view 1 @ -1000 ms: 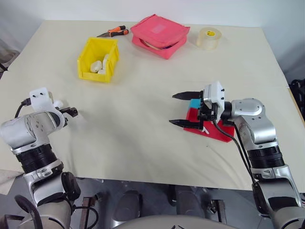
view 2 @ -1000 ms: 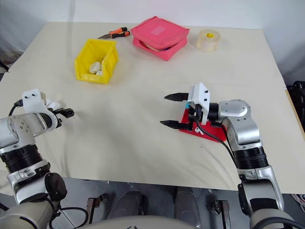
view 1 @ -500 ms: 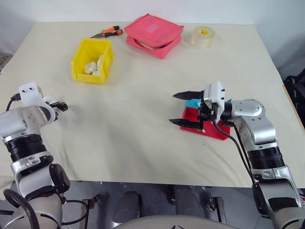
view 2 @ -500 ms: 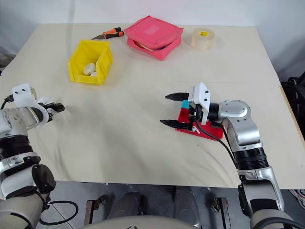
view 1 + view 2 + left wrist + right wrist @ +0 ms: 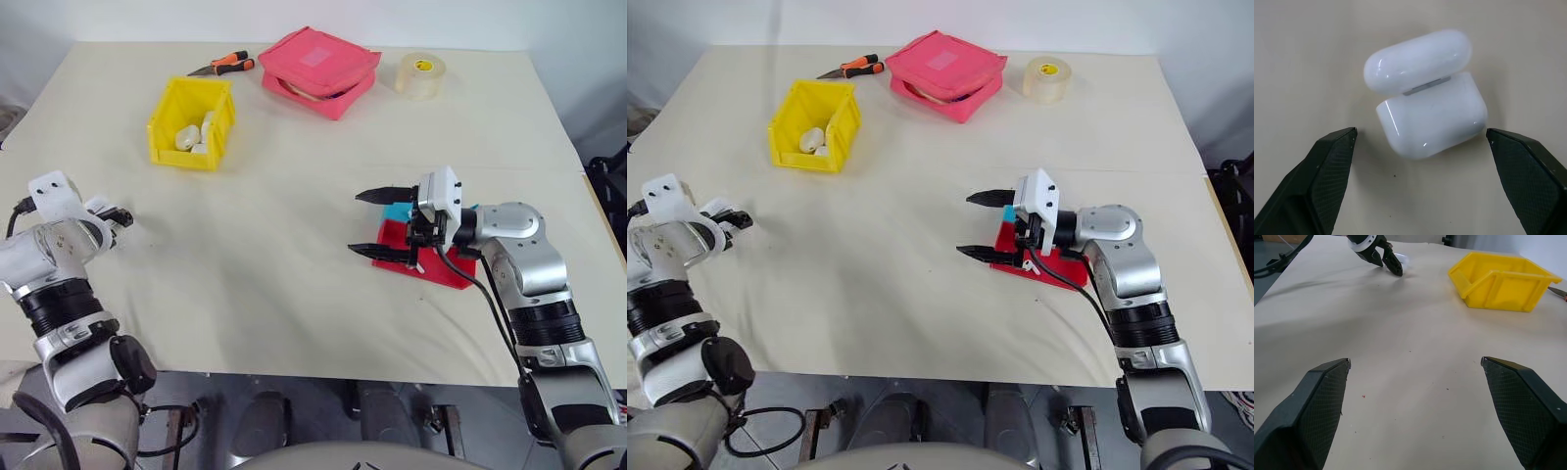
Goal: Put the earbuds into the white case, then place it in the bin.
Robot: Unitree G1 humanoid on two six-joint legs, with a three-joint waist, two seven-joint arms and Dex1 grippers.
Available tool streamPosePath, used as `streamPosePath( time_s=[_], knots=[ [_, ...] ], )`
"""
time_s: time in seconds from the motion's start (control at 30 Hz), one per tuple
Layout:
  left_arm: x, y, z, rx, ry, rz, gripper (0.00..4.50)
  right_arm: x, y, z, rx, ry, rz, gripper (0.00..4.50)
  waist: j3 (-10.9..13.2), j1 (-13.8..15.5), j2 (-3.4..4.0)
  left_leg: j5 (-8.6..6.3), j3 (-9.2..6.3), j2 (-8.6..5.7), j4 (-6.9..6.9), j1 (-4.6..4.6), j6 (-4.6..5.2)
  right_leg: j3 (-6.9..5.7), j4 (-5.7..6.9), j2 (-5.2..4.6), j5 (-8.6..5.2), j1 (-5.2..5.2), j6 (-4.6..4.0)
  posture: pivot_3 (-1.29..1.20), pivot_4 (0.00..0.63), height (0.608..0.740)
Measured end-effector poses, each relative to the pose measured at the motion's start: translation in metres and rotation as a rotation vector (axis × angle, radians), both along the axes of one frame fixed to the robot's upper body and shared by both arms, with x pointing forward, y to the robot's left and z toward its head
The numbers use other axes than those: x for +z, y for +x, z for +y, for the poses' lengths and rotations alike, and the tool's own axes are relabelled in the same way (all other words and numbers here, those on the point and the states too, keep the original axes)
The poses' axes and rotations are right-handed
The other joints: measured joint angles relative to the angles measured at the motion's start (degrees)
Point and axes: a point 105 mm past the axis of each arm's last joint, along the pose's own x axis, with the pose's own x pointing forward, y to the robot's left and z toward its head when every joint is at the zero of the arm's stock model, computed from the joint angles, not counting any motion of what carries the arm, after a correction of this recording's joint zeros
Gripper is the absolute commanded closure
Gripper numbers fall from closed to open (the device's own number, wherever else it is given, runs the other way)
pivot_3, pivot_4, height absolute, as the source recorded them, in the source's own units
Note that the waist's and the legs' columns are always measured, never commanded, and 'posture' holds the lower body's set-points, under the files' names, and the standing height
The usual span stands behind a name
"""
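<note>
The white case lies on the table with its hinged lid raised. My left gripper is open, one fingertip on each side of the case and a little short of it, gripping nothing. From the head, that gripper is at the table's left edge. The earbuds cannot be made out. The yellow bin stands at the far left and holds some white pieces. My right gripper hovers open and empty right of centre, pointing left. In its wrist view the bin shows past the open fingers.
A red tray and a small blue tray sit under my right hand. A pink zip pouch, a roll of tape and orange-handled pliers lie along the far edge.
The head view has shifted. My left gripper has drifted a little to the left and rolled, staying open by the case. The right arm has not moved.
</note>
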Motion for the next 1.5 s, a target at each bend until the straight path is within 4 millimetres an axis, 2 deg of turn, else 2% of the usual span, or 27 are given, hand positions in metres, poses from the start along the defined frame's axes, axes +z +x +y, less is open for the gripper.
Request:
streamPosePath(
  time_s=[0.3, 0.6, 0.7, 0.8, 0.9, 1.03, 1.13, 1.2, 1.3, 1.4, 1.5],
  knots=[
    [0.001, 0.01, -0.001, 0.119, -0.066, -0.077, 0.0, 0.001, 0.0, 0.001, 0.011, -0.005, -0.001, 0.02, 0.0, 0.03, 0.0, 0.0, 0.0, 0.01, 0.0, 0.04, -0.01, -0.02, 0.03, 0.01, 0.0, 0.01, 0.0, 0.0, 0.15, 0.74],
    [0.003, 0.018, -0.001, 0.153, -0.098, -0.109, 0.0, 0.0, 0.001, 0.0, 0.008, -0.009, 0.003, 0.02, 0.0, 0.15, 0.0, 0.01, -0.01, 0.0, 0.01, 0.04, -0.02, -0.03, 0.03, 0.0, 0.0, 0.02, 0.0, 0.0, 0.15, 0.74],
    [0.002, 0.017, 0.0, 0.169, -0.097, -0.093, 0.59, 0.0, 0.001, 0.0, 0.008, -0.01, 0.003, 0.0, 0.0, 0.12, 0.0, 0.01, -0.01, -0.01, 0.01, 0.04, -0.02, -0.02, 0.03, 0.0, 0.0, 0.02, 0.0, 0.0, 0.15, 0.74],
    [0.001, 0.016, -0.001, 0.176, -0.099, -0.08, 1.5, 0.0, 0.001, 0.0, 0.007, -0.01, 0.003, 0.0, 0.0, 0.13, 0.0, 0.01, -0.01, -0.01, 0.01, 0.04, -0.02, -0.03, 0.02, -0.01, 0.0, 0.02, 0.0, 0.0, 0.15, 0.74],
    [0.002, 0.016, -0.001, 0.153, -0.09, -0.061, 1.5, 0.0, 0.002, 0.0, 0.005, -0.01, 0.003, 0.0, 0.0, 0.12, 0.0, 0.01, -0.01, -0.02, 0.01, 0.04, -0.02, -0.03, 0.02, -0.01, 0.0, 0.03, 0.0, 0.0, 0.15, 0.74],
    [0.005, 0.011, -0.005, 0.019, 0.015, 0.014, 1.5, -0.001, 0.002, 0.0, 0.001, -0.009, 0.004, 0.0, 0.0, -0.11, 0.0, 0.01, 0.0, -0.02, -0.01, 0.03, -0.01, -0.02, 0.01, 0.01, 0.0, 0.02, 0.0, 0.0, 0.15, 0.74],
    [0.007, 0.007, -0.015, -0.133, 0.093, 0.07, 1.5, -0.001, 0.003, 0.0, -0.004, -0.011, 0.004, 0.0, 0.0, -0.07, 0.01, 0.01, -0.03, -0.01, -0.01, 0.02, -0.01, -0.03, -0.01, 0.0, 0.0, 0.01, 0.0, 0.0, 0.15, 0.74],
    [0.008, 0.0, -0.031, -0.306, 0.153, 0.114, 1.5, -0.001, 0.003, 0.0, -0.007, -0.014, 0.002, 0.0, 0.01, -0.08, 0.01, 0.01, -0.05, -0.01, -0.01, 0.0, -0.01, -0.02, -0.02, -0.01, 0.0, 0.01, 0.0, 0.0, 0.15, 0.74],
    [0.008, -0.01, -0.071, -0.601, 0.183, 0.167, 1.5, -0.001, 0.004, 0.0, -0.015, -0.013, -0.001, 0.0, 0.02, 0.12, 0.04, 0.0, -0.14, 0.0, -0.01, -0.03, -0.01, -0.03, -0.04, -0.1, -0.01, 0.04, -0.01, 0.0, 0.15, 0.74],
    [0.008, -0.02, -0.091, -0.783, 0.198, 0.208, 1.5, -0.001, 0.004, 0.0, -0.021, -0.011, -0.002, 0.0, 0.04, -0.1, 0.06, 0.0, -0.13, -0.01, -0.03, -0.02, 0.0, -0.01, -0.04, -0.06, -0.01, 0.03, -0.02, 0.0, 0.15, 0.74],
    [0.008, -0.027, -0.101, -0.911, 0.239, 0.251, 1.5, -0.005, 0.004, -0.002, -0.034, -0.009, 0.007, 0.0, 0.08, -0.19, 0.14, 0.0, -0.12, 0.01, -0.09, -0.01, 0.0, -0.02, -0.08, 0.0, -0.03, 0.03, -0.05, 0.0, 0.15, 0.74]
  ],
)
